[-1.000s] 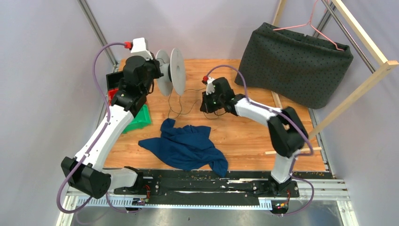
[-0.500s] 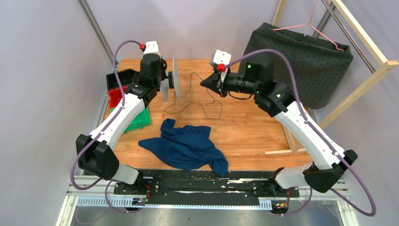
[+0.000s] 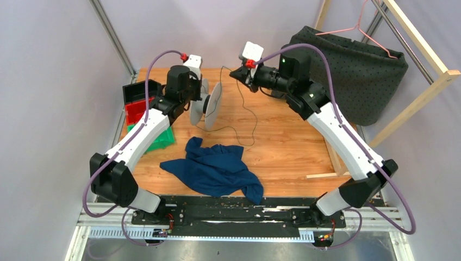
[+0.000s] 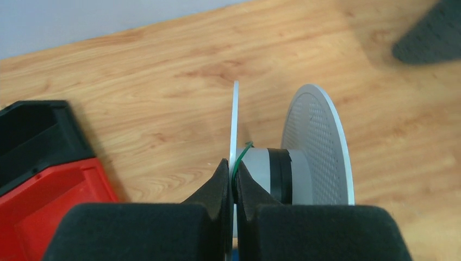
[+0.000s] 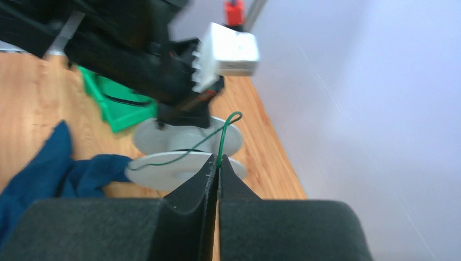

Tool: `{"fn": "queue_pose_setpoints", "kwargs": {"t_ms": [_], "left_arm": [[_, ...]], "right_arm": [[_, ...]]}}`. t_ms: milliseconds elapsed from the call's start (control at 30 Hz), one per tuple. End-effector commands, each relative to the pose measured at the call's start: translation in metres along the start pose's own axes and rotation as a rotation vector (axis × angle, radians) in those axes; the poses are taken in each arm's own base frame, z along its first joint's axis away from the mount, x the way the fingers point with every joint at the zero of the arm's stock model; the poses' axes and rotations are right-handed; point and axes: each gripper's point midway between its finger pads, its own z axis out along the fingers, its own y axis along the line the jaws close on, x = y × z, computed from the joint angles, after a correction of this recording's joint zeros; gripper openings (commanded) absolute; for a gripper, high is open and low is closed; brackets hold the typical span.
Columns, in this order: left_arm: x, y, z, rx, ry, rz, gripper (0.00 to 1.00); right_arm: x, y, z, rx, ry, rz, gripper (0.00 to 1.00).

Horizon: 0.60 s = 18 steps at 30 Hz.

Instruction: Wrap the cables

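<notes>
Left gripper (image 4: pixel 232 175): fingers clenched on the thin near flange of the white spool (image 4: pixel 315 147), which sits edge-on between the pads. The spool is held with its axis roughly level over the far left of the table (image 3: pixel 288 152), just beside the red bin (image 3: pixel 138 109).

Right gripper (image 5: pixel 217 163): fingers pinched tight on the wire (image 5: pixel 220 136), thin and dark green; a short curl of it sticks out past the tips. This gripper is raised near the back wall, apart from the spool, tips pointing toward it.

Wire path, overhead view: down from the right gripper, a loose loop on the wood between the arms, then back to the spool. One green strand crosses the grey hub next to the gripped flange.

Blue cloth (image 3: pixel 215 168) lies crumpled nearer the bases, below the loop
</notes>
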Motion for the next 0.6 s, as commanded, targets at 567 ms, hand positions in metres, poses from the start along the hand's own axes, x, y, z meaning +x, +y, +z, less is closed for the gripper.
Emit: {"fn": "queue_pose_setpoints", "kwargs": {"t_ms": [567], "left_arm": [[-0.01, -0.075, -0.083, 0.588, 0.063, 0.275, 0.0]], "right_arm": [[0.225, -0.061, -0.003, 0.145, 0.335, 0.437, 0.01]]}}
